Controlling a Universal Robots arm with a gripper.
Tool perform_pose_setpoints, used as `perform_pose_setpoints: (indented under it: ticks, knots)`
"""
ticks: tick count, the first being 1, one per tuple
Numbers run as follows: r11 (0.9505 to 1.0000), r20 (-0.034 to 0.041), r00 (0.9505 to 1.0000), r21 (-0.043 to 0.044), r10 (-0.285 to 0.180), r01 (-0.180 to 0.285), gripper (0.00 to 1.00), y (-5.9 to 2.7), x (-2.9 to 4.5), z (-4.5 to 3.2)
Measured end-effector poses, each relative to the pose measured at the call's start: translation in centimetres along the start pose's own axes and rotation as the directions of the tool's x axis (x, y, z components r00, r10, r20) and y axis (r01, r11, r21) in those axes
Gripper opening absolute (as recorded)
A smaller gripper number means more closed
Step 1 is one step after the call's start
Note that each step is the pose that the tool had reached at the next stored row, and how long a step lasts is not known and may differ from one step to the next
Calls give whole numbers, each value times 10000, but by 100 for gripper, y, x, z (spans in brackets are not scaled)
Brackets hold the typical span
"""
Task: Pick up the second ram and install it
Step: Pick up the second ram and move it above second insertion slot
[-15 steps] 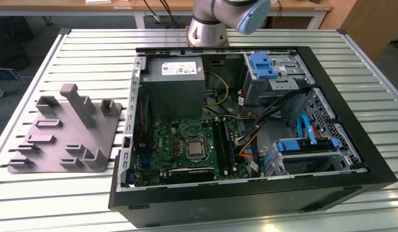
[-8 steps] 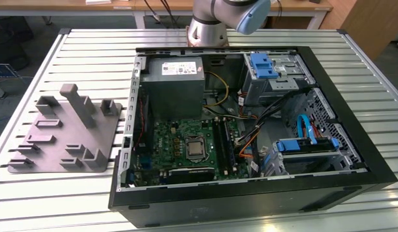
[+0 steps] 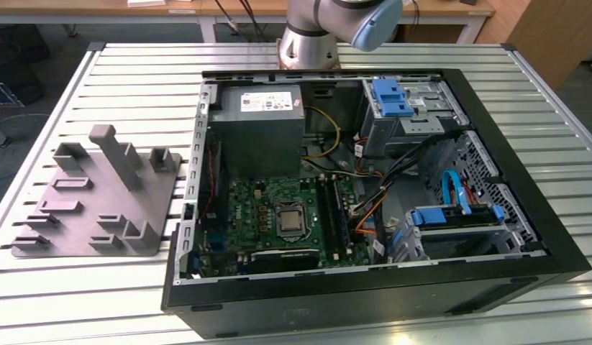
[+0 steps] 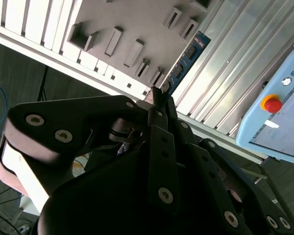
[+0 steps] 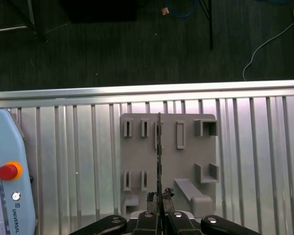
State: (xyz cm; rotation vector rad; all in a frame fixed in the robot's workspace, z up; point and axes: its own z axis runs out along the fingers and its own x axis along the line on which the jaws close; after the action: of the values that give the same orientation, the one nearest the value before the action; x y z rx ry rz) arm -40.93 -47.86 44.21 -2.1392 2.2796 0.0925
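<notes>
Second ram [image 5: 159,156]: thin, dark, narrow board, hanging edge-on over the grey holder plate [image 5: 186,161].
Tool [image 5: 159,199]: clamping one end of it.

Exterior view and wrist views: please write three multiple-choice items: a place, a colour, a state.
1. The grey holder plate lies A) on the exterior view's left of the computer case B) inside it C) on it.
2. The button on the teach pendant is A) green B) red C) white.
3. The second ram is A) in a motherboard slot B) flat on the table C) held in the fingers.
1A: it sits beside the case. 2B: red in both wrist views. 3C: it juts from the fingers.
</notes>
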Motion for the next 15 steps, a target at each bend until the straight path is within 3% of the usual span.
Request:
perform_pose_setpoints:
  ticks: [10, 15]
  knots:
    - [10000, 5, 10000, 0, 0, 0, 14, 6, -10, -182]
    - [10000, 8, 10000, 0, 0, 0, 14, 6, -10, -196]
